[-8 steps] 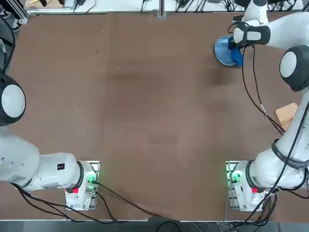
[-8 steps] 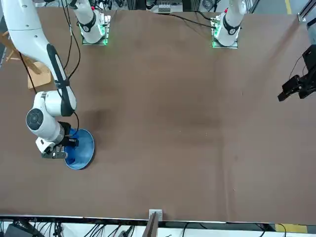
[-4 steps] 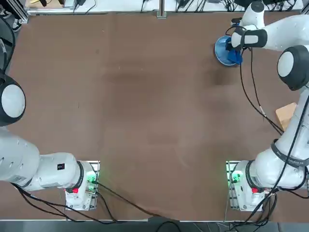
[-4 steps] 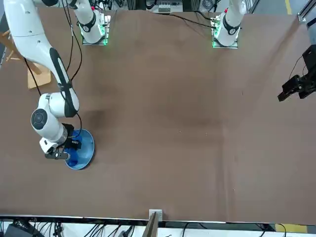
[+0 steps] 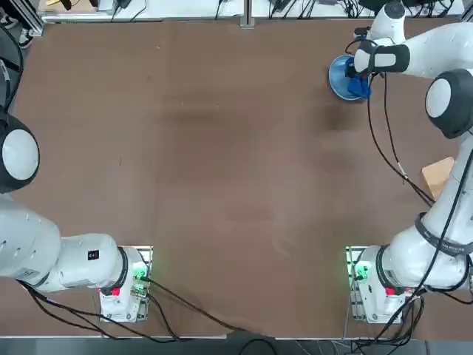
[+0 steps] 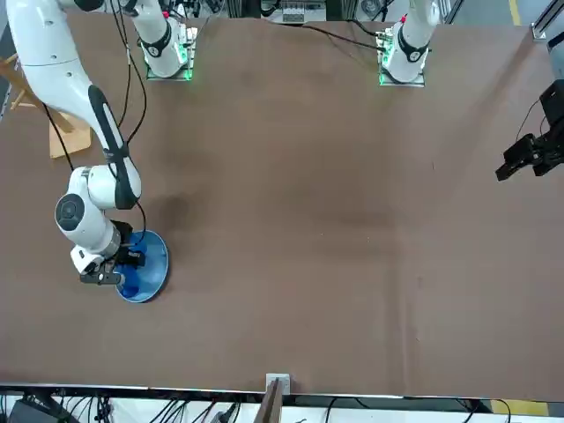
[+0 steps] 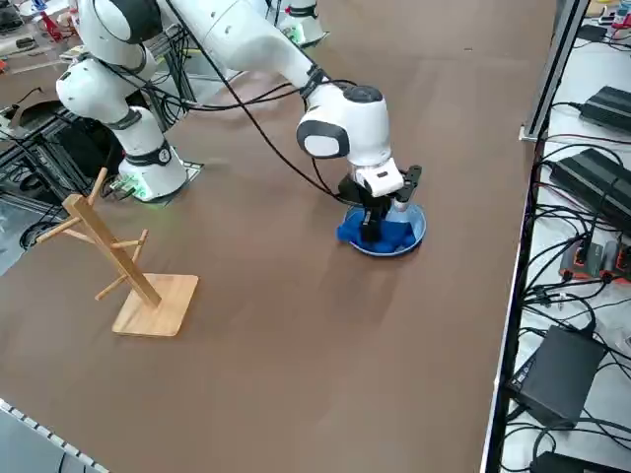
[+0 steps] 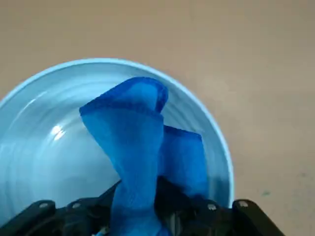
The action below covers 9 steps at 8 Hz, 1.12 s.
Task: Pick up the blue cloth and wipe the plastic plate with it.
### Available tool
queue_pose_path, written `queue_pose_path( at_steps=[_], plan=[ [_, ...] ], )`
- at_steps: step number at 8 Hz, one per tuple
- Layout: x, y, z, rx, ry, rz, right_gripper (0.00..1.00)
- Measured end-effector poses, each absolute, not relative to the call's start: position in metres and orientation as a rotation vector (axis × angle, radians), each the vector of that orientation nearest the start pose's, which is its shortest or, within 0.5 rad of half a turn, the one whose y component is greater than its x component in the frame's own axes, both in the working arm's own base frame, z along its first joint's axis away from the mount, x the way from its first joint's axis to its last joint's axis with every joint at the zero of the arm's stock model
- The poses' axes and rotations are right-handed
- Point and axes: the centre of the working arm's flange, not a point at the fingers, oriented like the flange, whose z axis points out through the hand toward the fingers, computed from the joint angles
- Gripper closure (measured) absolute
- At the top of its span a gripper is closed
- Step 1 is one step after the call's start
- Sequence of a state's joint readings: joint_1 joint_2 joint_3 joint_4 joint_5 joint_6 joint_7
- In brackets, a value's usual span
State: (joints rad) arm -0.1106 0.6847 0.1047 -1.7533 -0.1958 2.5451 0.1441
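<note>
The light blue plastic plate (image 5: 338, 74) sits near the far right corner of the table, also seen in the front view (image 6: 155, 261) and the right side view (image 7: 415, 230). My right gripper (image 5: 361, 77) points down into the plate and is shut on the blue cloth (image 5: 359, 89). The cloth (image 8: 139, 129) hangs bunched from the fingertips and rests on the plate's inner surface (image 8: 44, 147), covering the side nearer the arm (image 7: 385, 236). In the front view the gripper (image 6: 122, 270) stands over the cloth (image 6: 129, 285).
A wooden peg stand (image 7: 120, 264) sits on the table's right side, nearer the base (image 5: 440, 176). The table's far edge (image 5: 295, 20) runs just past the plate. The arm's black cable (image 5: 384, 140) hangs beside it.
The gripper and cloth slid a little further onto the plate during the first half second. Since then they have barely moved, and the grip on the cloth is unchanged.
</note>
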Motion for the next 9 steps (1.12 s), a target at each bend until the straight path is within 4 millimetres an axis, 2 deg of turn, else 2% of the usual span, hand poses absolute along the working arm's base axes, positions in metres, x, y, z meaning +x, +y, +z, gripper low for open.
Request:
queue_pose_path(
  at_steps=[2, 4, 5, 9],
  plan=[
    [0.668, 0.013, 0.192, -3.155, 0.057, -0.087, 0.77],
    [0.661, 0.05, 0.198, -3.096, 0.088, -0.026, 0.77],
    [0.66, 0.062, 0.199, -3.069, 0.096, -0.015, 0.77],
    [0.668, 0.065, 0.201, -3.057, 0.094, -0.041, 0.77]
  ],
)
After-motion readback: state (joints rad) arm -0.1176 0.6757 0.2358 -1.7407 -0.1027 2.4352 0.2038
